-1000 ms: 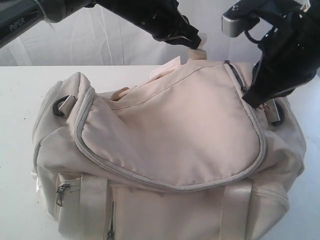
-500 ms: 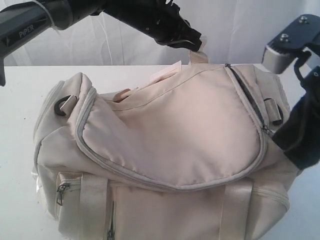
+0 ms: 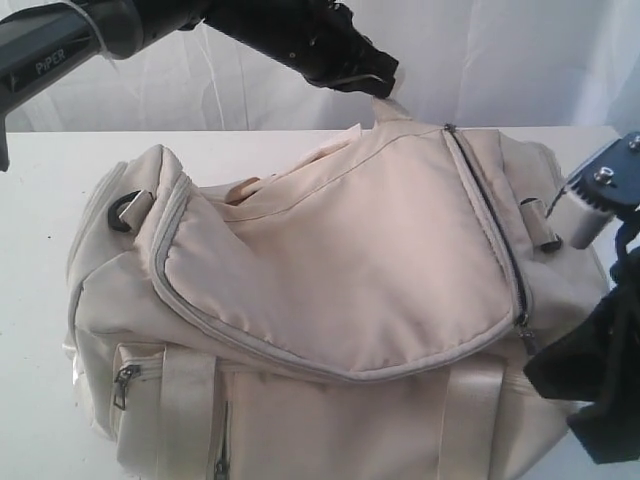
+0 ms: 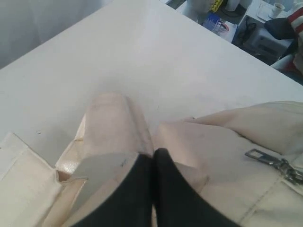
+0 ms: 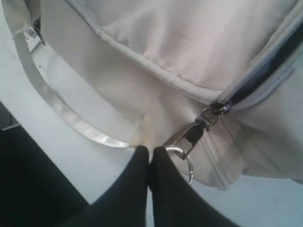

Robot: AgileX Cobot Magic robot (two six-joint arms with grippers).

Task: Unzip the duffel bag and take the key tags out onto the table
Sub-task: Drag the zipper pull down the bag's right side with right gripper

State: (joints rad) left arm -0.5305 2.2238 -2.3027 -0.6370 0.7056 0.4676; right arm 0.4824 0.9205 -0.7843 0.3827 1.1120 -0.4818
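The cream duffel bag [image 3: 340, 260] lies on the white table [image 3: 40, 180]. My left gripper [image 3: 385, 88] hangs above the bag's back, shut on a cream webbing handle [image 4: 113, 123] that it holds up; its black fingertips [image 4: 154, 152] meet on the webbing. My right gripper [image 3: 535, 352] is low at the bag's front right corner, shut on the metal ring [image 5: 185, 163] of the zip pull. The slider [image 3: 522, 325] sits beside it. A dark open zip line [image 3: 495, 215] runs up the right end of the flap. No key tags show.
A black strap ring [image 3: 125, 212] sits on the bag's left end and a small pocket zip [image 3: 122, 385] at the front left. The right arm's grey bracket [image 3: 600, 200] hangs beside the bag's right end. The table edge [image 5: 57, 156] is close to my right gripper.
My right gripper has travelled from the top right of the flap down to the front right corner, dragging the slider and opening the zip. The left gripper stays holding the handle up.
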